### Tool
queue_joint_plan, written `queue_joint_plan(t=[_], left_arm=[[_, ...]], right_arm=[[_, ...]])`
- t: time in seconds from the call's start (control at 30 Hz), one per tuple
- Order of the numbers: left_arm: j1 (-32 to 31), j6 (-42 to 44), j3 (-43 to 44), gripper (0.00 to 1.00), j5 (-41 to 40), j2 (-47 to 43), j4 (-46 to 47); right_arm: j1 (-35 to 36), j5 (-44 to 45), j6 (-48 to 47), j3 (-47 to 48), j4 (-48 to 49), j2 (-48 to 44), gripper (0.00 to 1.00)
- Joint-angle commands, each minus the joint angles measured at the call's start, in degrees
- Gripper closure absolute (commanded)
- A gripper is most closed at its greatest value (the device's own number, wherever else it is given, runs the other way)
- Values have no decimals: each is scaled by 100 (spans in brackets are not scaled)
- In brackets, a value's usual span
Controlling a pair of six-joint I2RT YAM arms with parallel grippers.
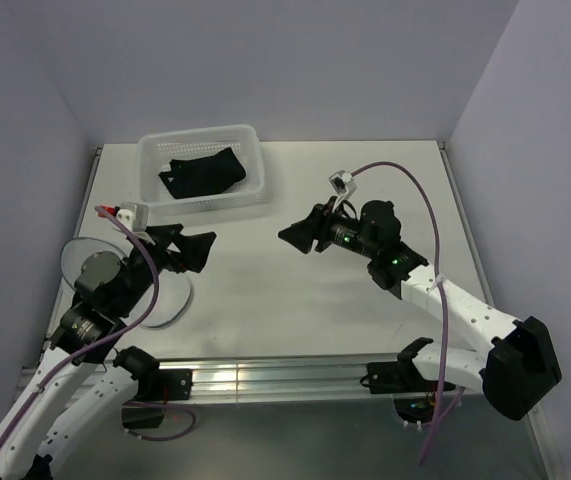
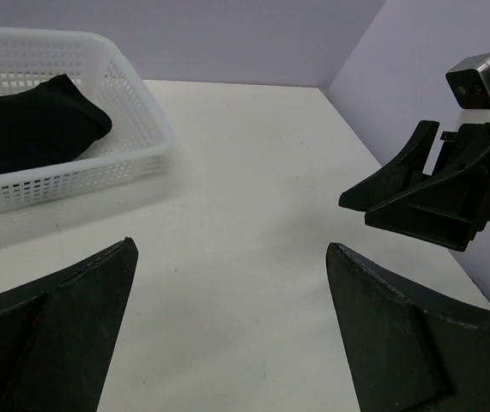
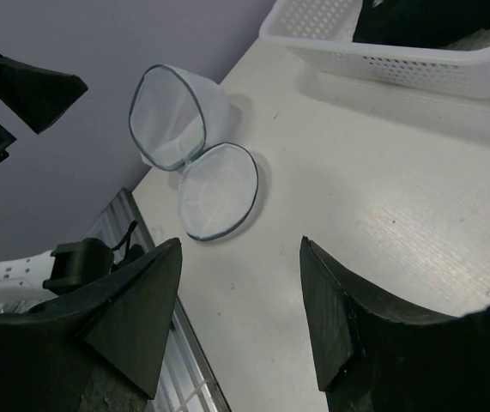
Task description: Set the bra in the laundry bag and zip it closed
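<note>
I've grabbed nothing yet. The bra [image 1: 202, 172] sits in the basket [image 1: 262, 180], upper left. The laundry bag [image 3: 219, 190] lies open at the left. My left gripper [image 2: 229, 249] gapes wide and my right gripper [image 3: 240, 245] is part open, both empty. Next I should reach for the bra.

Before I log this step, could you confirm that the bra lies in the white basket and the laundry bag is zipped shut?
Not quite: the laundry bag is unzipped, its two halves hinged apart, as the right wrist view shows. The bra does lie in the white basket.
</note>
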Motion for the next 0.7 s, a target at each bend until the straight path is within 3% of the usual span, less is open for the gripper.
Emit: queue_joint_plan(t=[0.0, 0.3, 0.67], left_arm=[[73, 48, 62, 1, -102, 104, 50], [73, -155, 379, 1, -832, -202, -170], [73, -128, 1064, 1, -1896, -282, -600]], right_arm=[[221, 167, -82, 304, 175, 166, 36], [1232, 333, 68, 1120, 650, 1615, 39], [2709, 1115, -11, 3475, 412, 4322, 43]])
